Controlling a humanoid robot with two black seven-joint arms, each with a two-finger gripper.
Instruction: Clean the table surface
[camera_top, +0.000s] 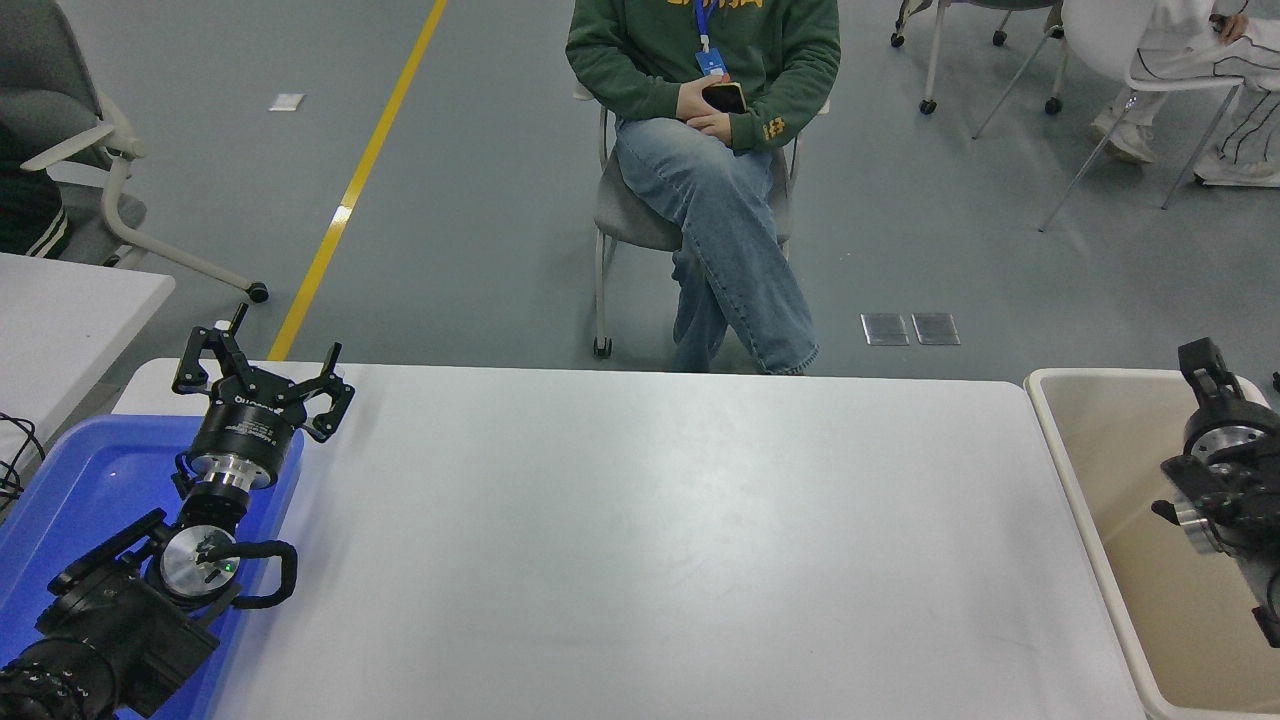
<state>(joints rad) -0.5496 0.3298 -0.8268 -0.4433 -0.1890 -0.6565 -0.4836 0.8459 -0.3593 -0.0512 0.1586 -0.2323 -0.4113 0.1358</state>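
The table surface (640, 540) is a wide matte white top with nothing lying on it. My right gripper (1240, 378) is at the picture's right edge, above the beige bin (1060, 440) beside the table. It is open and holds nothing. One finger (1203, 362) shows in full; the other is cut by the frame edge. My left gripper (262, 378) is parked open at the table's far left corner, above the blue tray (70, 500).
A person in a green hoodie sits on a chair (625, 215) beyond the table's far edge. A smaller white table (60, 320) stands at the left. Office chairs and another seated person are at the back.
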